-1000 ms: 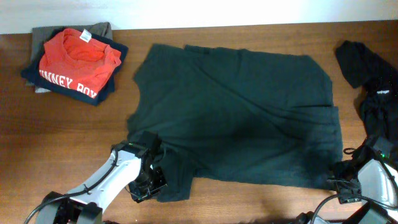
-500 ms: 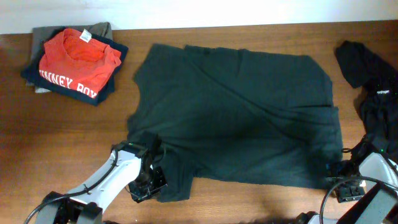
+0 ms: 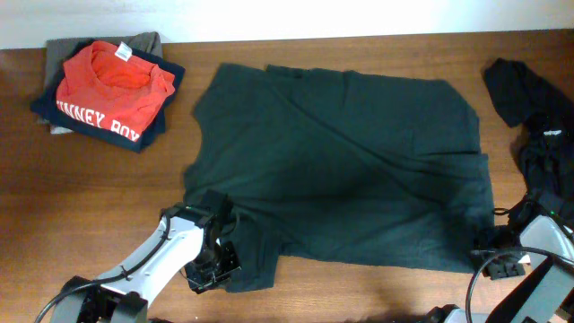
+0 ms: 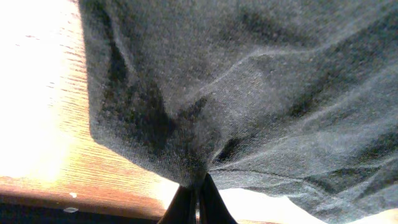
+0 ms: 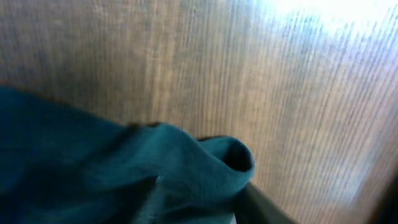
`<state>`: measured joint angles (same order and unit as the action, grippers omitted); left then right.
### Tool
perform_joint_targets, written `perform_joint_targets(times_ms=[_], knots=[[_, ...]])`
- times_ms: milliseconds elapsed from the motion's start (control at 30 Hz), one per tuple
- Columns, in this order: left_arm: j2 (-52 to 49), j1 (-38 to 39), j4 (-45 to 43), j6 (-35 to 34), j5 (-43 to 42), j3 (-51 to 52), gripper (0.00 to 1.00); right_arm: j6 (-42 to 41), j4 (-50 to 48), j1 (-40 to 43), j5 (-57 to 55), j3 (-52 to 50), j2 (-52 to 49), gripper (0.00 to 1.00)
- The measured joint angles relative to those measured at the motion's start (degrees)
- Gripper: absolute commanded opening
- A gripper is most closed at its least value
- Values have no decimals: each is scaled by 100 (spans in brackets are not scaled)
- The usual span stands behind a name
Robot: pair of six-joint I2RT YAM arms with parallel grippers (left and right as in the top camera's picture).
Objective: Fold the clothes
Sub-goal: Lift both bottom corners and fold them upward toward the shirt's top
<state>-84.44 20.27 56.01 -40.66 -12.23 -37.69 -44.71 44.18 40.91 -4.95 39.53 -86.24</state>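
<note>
Shirt (image 3: 341,161), dark and short-sleeved, lies spread nearly flat across the middle of the worktop (image 3: 108,206), between a folded stack (image 3: 112,90) at the far left and a black heap (image 3: 529,99) at the right edge. It looks light, limp and thin: it should sag and crease wherever it is unsupported, and probably drags on the wood. The near hem corners seem the best places to take hold. The left hand (image 3: 213,269) is clamped on the shirt's near-left corner, cloth puckering into its closed fingers. The right hand (image 3: 498,256) sits at the near-right corner with fabric bunched against it; whether it grips I cannot tell.
</note>
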Motion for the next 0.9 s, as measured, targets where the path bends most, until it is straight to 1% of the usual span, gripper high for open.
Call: perform_joint_targets(times_ms=[67,233,367,533,700,900], knots=[[0,0,33,61,-2,0,1,15,-44,-7,59,9,-17,18],[57,0,254,271,-2,-28,1,-24,-98,-11,181,35,-35,12],[350,0,531,404,2,-247,1,-33,107,-11,127,131,-105,11],[839,0,857,472,2,-586,1,-26,957,0,-39,299,-317,4],[1233,0,1019,490,2,-691,1,-28,1532,0,-85,739,-363,4],[1482,0,1182,490,2,-789,1,-31,1836,0,-109,1095,-328,4]])
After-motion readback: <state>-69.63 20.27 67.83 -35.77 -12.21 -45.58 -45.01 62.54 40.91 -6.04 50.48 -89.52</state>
